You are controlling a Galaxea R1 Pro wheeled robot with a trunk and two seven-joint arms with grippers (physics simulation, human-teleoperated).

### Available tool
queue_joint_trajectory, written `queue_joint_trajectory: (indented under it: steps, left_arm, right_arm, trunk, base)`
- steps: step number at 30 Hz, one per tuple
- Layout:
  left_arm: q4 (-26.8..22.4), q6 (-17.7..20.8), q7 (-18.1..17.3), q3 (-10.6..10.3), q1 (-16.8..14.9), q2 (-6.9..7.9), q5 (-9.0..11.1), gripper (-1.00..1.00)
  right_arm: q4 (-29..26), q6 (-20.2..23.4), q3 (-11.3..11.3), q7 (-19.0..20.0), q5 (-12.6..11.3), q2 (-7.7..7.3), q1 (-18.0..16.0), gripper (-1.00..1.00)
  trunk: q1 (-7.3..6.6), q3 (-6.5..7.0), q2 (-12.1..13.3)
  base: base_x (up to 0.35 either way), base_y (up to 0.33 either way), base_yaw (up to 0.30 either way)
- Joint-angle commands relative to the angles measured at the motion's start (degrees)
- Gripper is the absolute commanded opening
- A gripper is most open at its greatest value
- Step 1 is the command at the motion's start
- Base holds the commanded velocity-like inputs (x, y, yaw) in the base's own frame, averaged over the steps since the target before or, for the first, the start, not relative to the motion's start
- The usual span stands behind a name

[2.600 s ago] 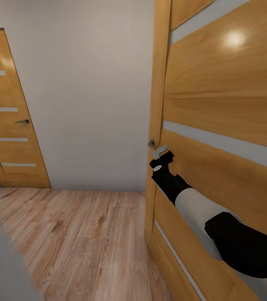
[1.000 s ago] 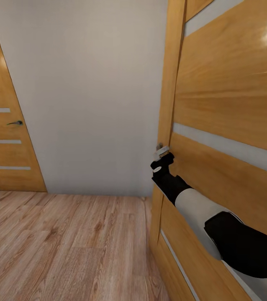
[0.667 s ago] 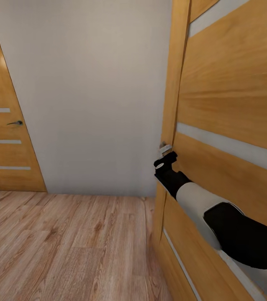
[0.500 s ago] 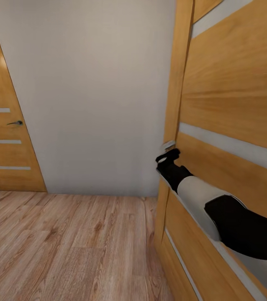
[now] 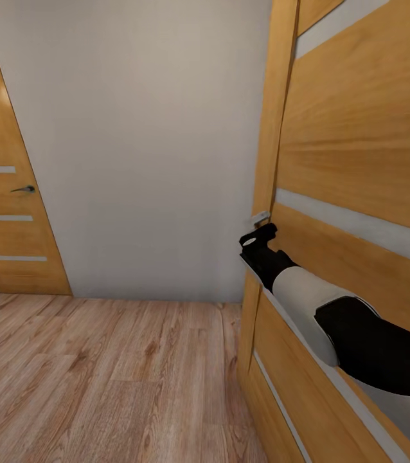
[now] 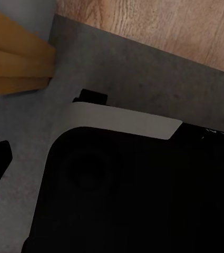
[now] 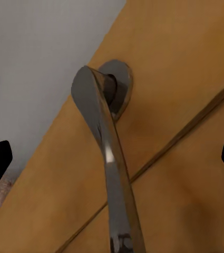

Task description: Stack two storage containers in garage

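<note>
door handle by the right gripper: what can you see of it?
The door handle is a dark, glossy metal lever on a round rosette, mounted near the edge of the orange-wood door. In the right wrist view it runs lengthwise between the right gripper fingertips, which sit wide apart at the frame edges. No contact is visible.

Black-and-white right arm (image 5: 308, 302), rounded segments

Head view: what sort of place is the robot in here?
Probably an indoor hallway or landing of a home. Light wood plank floor, a plain white wall, and two orange-wood doors with pale slits: one closed door at left, and a near door whose lever handle the right claw is at.
</note>
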Motion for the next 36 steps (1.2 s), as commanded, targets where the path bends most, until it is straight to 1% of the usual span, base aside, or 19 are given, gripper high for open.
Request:
queue_joint_trajectory:
  steps: [1, 16, 22, 25, 27, 31, 36]
  left_arm:
    - [0.0, -0.1, 0.0, 0.3, 0.0, -0.04, 0.1, 1.0]
    - [-0.1, -0.1, 0.0, 0.3, 0.0, -0.04, 0.1, 1.0]
    - [0.0, -0.1, 0.1, 0.3, 0.0, -0.04, 0.1, 1.0]
    - [0.0, -0.1, 0.0, 0.3, 0.0, -0.04, 0.1, 1.0]
    - [0.0, -0.1, 0.0, 0.3, 0.0, -0.04, 0.1, 1.0]
    - [0.0, -0.1, 0.0, 0.3, 0.0, -0.04, 0.1, 1.0]
    - [-0.1, -0.1, 0.0, 0.3, 0.0, -0.04, 0.1, 1.0]
  right_arm:
    - [-0.1, 0.5, 0.1, -0.1, 0.6, 0.01, 0.0, 1.0]
    - [0.1, 0.8, 0.0, -0.1, 0.5, 0.01, 0.0, 1.0]
    - [0.7, 1.2, -0.1, 0.0, 0.2, 0.01, 0.0, 1.0]
    - [0.9, 1.2, -0.2, 0.4, 0.0, -2.19, 0.0, 1.0]
    - [0.9, 1.2, -0.3, 0.7, -0.1, -4.69, 0.0, 1.0]
    - [1.0, 1.2, -0.4, 1.4, -0.2, -6.1, 0.0, 1.0]
    - [1.0, 1.2, -0.4, 1.6, -0.2, -6.56, 0.0, 1.0]
  trunk:
    - [0.0, -0.06, 0.0]
    - [0.0, -0.06, 0.0]
    - [0.0, -0.06, 0.0]
    - [0.0, -0.06, 0.0]
    - [0.0, -0.06, 0.0]
    - [0.0, -0.06, 0.0]
    - [0.0, -0.06, 0.0]
  base:
    - [0.0, 0.0, 0.0]
    - [0.0, 0.0, 0.0]
    - [0.0, 0.0, 0.0]
    - [0.0, 0.0, 0.0]
    - [0.0, 0.0, 0.0]
    - [0.0, 0.0, 0.0]
    - [0.0, 0.0, 0.0]
